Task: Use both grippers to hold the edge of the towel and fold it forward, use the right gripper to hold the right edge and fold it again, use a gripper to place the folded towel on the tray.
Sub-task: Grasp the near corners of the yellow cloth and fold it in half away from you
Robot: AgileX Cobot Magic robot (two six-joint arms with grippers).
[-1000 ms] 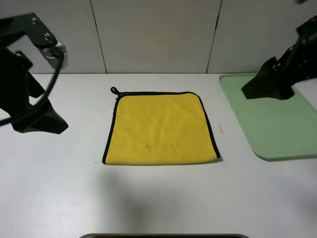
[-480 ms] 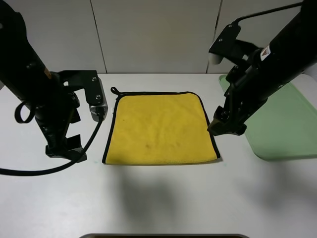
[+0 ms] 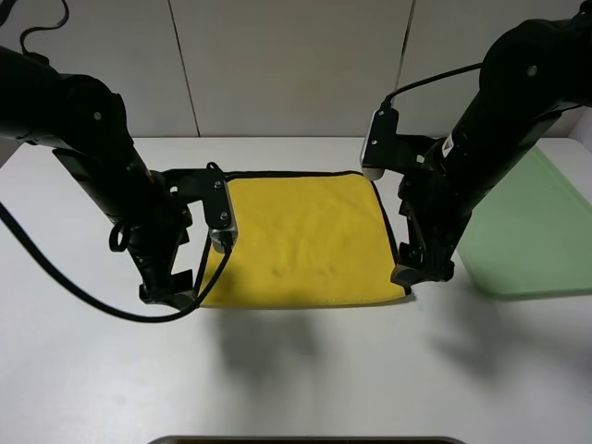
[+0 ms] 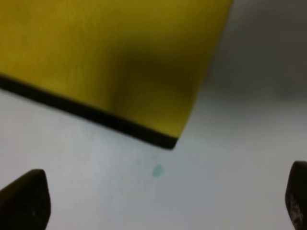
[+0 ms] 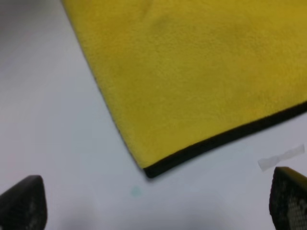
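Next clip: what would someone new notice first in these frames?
The bright yellow towel lies flat in the middle of the white table. Two black arms flank it, the left gripper at its near left corner and the right gripper at its near right corner, fingers open, holding nothing. A pale green tray lies at the far right.
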